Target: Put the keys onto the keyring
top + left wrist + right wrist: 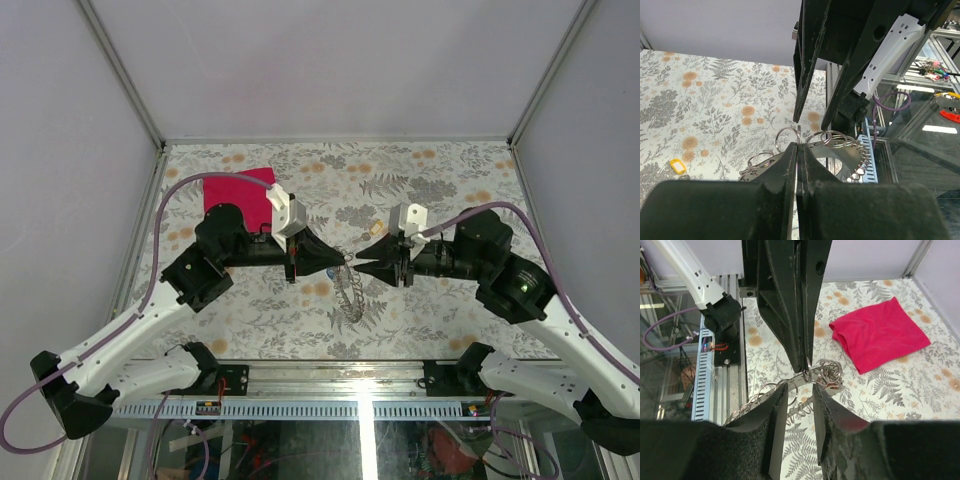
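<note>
Left tool (343,262) clamps the keyring (350,292); the half-open, empty right tool (360,263) just beside it could nudge it loose when closing.

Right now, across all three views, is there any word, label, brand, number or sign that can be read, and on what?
No text is readable in any view.
Yellow key tag: no writing visible.
Coloured sticker on the front rail: too small to read.
</note>
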You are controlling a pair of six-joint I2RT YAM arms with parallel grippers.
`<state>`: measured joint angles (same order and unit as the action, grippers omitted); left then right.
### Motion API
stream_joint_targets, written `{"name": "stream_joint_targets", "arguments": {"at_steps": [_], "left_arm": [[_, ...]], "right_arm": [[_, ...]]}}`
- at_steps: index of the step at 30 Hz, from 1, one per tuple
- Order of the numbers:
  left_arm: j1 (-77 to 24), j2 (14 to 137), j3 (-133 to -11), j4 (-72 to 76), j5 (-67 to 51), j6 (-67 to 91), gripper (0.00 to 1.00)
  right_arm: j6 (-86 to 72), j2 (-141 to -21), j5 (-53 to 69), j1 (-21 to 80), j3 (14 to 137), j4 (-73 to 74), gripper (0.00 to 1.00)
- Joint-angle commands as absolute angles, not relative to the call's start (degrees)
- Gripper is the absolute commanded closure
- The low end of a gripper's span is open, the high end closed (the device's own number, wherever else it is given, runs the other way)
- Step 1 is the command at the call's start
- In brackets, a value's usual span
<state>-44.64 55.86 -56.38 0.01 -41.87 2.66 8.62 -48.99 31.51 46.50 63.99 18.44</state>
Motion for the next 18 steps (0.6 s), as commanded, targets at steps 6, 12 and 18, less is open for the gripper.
{"name": "stream_joint_targets", "arguments": {"at_steps": [6, 12, 18], "left_arm": [[-45.5, 57.3, -61.6, -6.4, -43.4, -3.8, 1.0], [-46.3, 58.0, -63.2, -10.0, -42.9, -6.0, 1.0], [-46.9, 58.3, -64.1, -11.9, -42.7, -7.3, 1.0]], "right_arm": [[11.2, -52.4, 35.1, 46.5, 68.9, 21.3, 0.65], [11.4, -53.6, 36.5, 46.5, 69.5, 22.1, 0.66], [11.5, -55.5, 38.0, 46.5, 70.2, 23.2, 0.71]]}}
